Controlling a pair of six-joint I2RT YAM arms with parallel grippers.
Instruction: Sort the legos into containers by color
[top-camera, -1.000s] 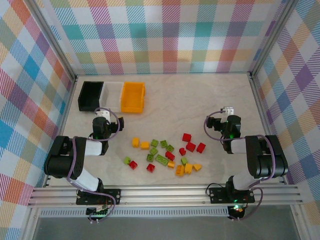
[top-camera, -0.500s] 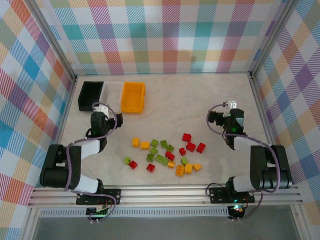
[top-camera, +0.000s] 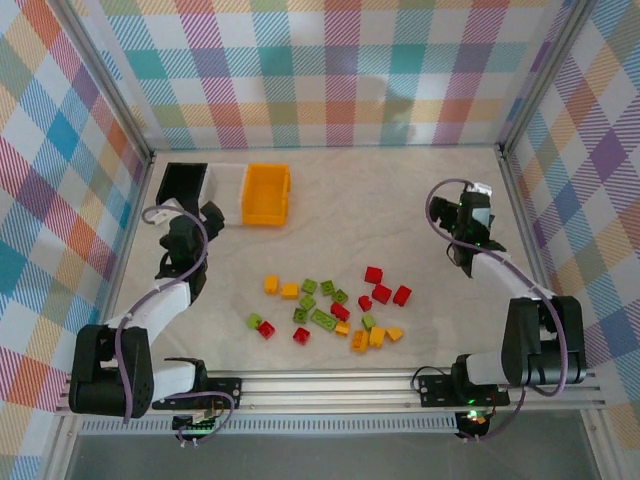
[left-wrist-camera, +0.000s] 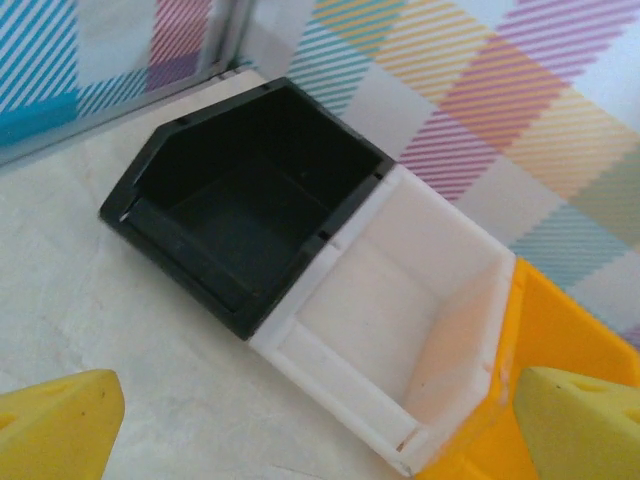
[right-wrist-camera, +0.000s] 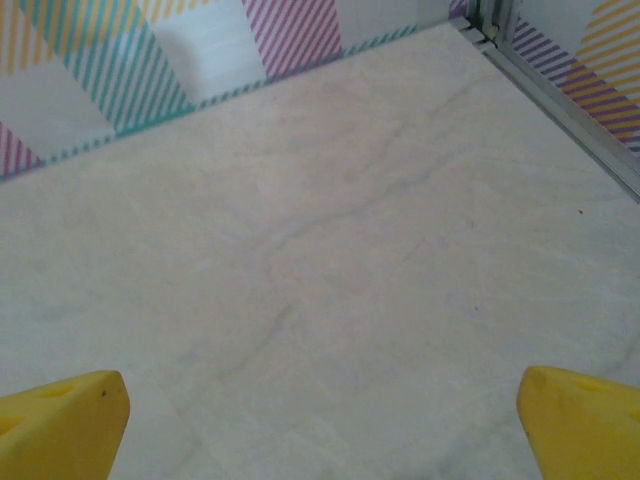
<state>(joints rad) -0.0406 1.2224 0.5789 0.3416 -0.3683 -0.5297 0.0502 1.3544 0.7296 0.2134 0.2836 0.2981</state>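
At the far-left corner, hanging the left end effector (top-camera: 203, 213) wide open and empty just short of the black bin (left-wrist-camera: 180, 270) and white bin (left-wrist-camera: 330, 375), orange bin (top-camera: 265, 195) touching alongside, with the right end effector (top-camera: 472, 203) equally splayed and empty over bare worktop (top-camera: 380, 210) near the side rail (right-wrist-camera: 570, 110). Could clip a rim and shove that row askew on a careless swing, or scrape the rail on the right. Plenty of open room mid-worktop down to the legos (top-camera: 323, 319), scattered loose near the front, well apart from the bins, none sorted yet.
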